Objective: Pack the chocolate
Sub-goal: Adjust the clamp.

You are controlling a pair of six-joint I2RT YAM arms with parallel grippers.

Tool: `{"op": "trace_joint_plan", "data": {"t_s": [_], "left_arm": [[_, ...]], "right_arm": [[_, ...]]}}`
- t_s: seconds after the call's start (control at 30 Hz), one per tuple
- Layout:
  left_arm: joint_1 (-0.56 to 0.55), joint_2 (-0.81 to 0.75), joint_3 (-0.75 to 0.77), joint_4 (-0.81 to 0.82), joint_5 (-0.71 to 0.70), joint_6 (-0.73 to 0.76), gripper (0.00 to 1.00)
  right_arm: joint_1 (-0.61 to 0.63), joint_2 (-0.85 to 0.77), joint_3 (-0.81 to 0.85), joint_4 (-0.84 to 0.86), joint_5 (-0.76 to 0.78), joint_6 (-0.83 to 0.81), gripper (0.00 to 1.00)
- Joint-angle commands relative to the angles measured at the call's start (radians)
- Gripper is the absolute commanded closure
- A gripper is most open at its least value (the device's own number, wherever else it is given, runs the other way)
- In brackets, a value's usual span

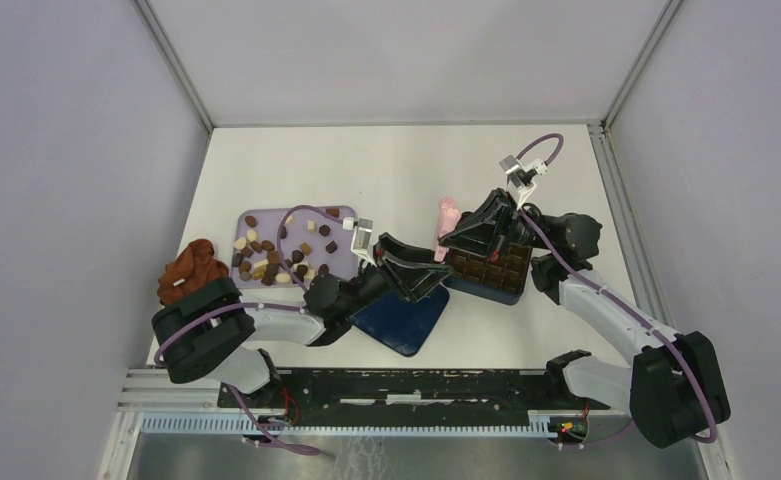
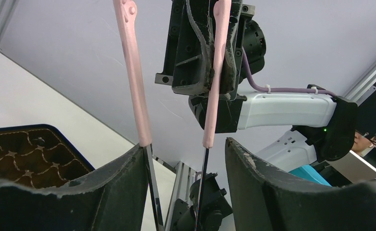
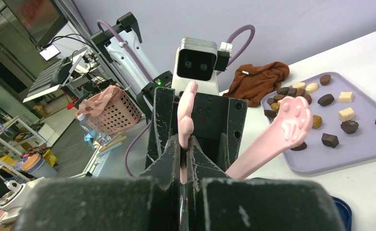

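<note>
Top external view: both arms are meeting over the middle of the table (image 1: 406, 170). Open tabletop is stretching to the far wall, and side walls are closing in left and right.

Left gripper (image 1: 418, 268) is hanging partly open. Its fingers (image 2: 104, 192) are straddling both arms of the pink tongs (image 1: 449, 222) and clamping nothing. One tong arm is touching a finger.

Right gripper (image 1: 478, 235) is pinching shut on one tong arm only. The other arm is standing free, its paw-shaped tip showing in the right wrist view.

Left wrist view is cutting off the tongs' lower ends. Right gripper is hiding part of the compartmented box (image 1: 496, 268), so I cannot tell its contents from above.

The chocolate (image 1: 268, 245) is lying loose on the lavender tray (image 1: 269, 215) at left, with a brown cloth (image 1: 191, 272) just beside it. A dark blue lid (image 1: 401, 322) is lying near the left gripper.
</note>
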Motion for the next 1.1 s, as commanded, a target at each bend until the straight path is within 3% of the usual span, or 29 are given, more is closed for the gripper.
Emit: {"op": "trace_joint_plan", "data": {"t_s": [0.0, 0.6, 0.8, 0.97, 1.07], "left_arm": [[-0.003, -0.012, 0.027, 0.056, 0.000, 0.046, 0.36], [-0.003, 0.031, 0.026, 0.113, -0.016, 0.054, 0.39], [-0.002, 0.029, 0.041, 0.115, -0.012, 0.043, 0.46], [-0.003, 0.021, 0.039, 0.111, -0.012, 0.043, 0.47], [-0.002, 0.015, 0.034, 0.109, -0.015, 0.044, 0.47]], "right_arm": [[0.002, -0.015, 0.018, 0.014, 0.010, -0.011, 1.00], [0.003, -0.013, 0.016, 0.012, 0.008, -0.014, 1.00], [0.003, -0.013, 0.015, 0.000, 0.008, -0.024, 1.00], [0.003, -0.015, 0.015, -0.031, 0.009, -0.047, 1.00], [0.003, -0.017, 0.016, -0.044, 0.010, -0.058, 0.96]]}}
